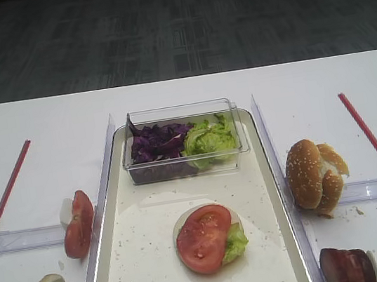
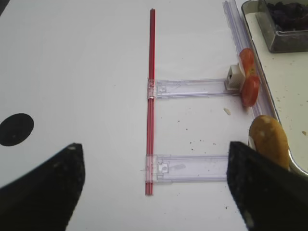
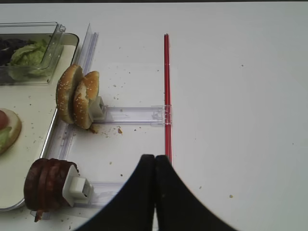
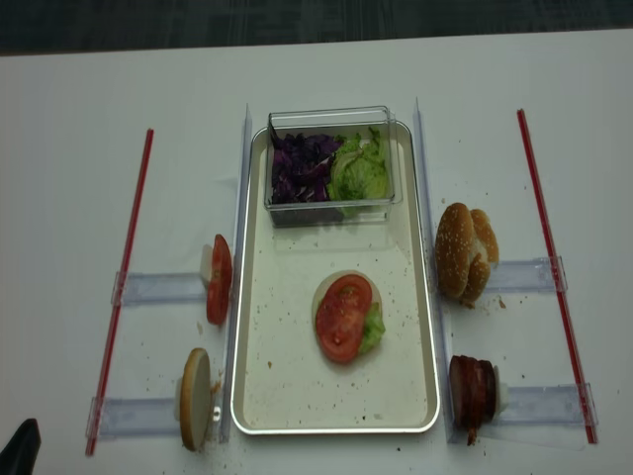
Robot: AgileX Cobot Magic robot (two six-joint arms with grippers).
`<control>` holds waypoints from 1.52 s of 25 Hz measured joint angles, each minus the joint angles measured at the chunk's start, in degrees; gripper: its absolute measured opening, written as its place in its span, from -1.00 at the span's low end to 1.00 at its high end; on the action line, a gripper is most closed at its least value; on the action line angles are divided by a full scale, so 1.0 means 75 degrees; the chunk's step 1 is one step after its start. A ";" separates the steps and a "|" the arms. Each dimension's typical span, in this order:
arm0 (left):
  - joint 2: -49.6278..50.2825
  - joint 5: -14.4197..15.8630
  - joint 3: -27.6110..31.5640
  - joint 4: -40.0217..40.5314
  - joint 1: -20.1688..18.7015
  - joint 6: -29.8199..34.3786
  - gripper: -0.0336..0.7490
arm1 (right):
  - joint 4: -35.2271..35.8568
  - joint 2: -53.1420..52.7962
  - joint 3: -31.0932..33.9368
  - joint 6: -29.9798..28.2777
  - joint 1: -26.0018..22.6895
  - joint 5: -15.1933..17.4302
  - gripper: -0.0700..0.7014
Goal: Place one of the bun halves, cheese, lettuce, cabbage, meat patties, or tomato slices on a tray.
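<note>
Left gripper (image 2: 154, 192): jaws wide, empty.
Right gripper (image 3: 155, 192): pressed closed, empty.
Nearest item: meat patties (image 3: 48, 185), at nine o'clock of right gripper, stacked on edge.

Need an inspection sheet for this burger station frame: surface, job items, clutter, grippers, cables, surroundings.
Surface: white table, two red strips, clear holders.
Job's things: tray carries a bun half, lettuce and a tomato slice stacked; clear tub holds cabbage and lettuce. Left of the tray: tomato slices, bun half. Right of it: bun halves, meat patties.
Clutter: crumbs on tray and table.
Grippers: left gripper open, empty; right gripper shut, empty.
Cables: nothing seen.
Surroundings: dark floor.
</note>
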 joint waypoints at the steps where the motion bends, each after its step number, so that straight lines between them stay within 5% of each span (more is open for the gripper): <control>1: 0.0000 0.0000 0.0000 0.0000 0.0000 0.0000 0.51 | 0.0000 0.0000 0.0000 0.0000 0.0000 0.0000 -0.72; 38: 0.0000 0.0011 0.0000 0.0017 0.0000 0.0000 0.50 | 0.0000 0.0000 0.0000 0.0032 0.0000 0.0000 -0.72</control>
